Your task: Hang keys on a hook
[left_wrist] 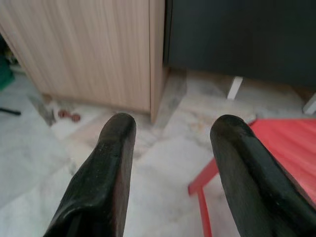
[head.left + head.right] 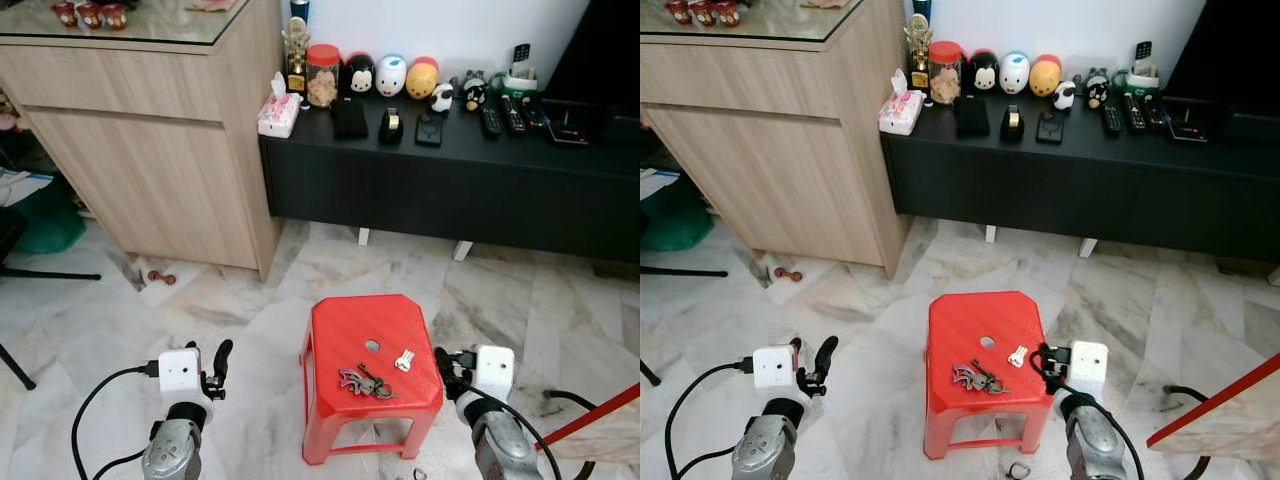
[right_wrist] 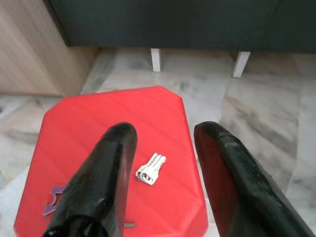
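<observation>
Keys (image 2: 366, 381) lay on the near part of a red stool (image 2: 345, 330), a purple tag at their left end, with a small silver bunch (image 3: 150, 169) just right of them, near the stool's right edge. My right gripper (image 3: 163, 163) hovered at that right edge, fingers spread wide and empty, the silver bunch seen between them. My left gripper (image 1: 170, 148) hung over the marble floor (image 2: 90, 320) left of the stool, also wide open and empty.
</observation>
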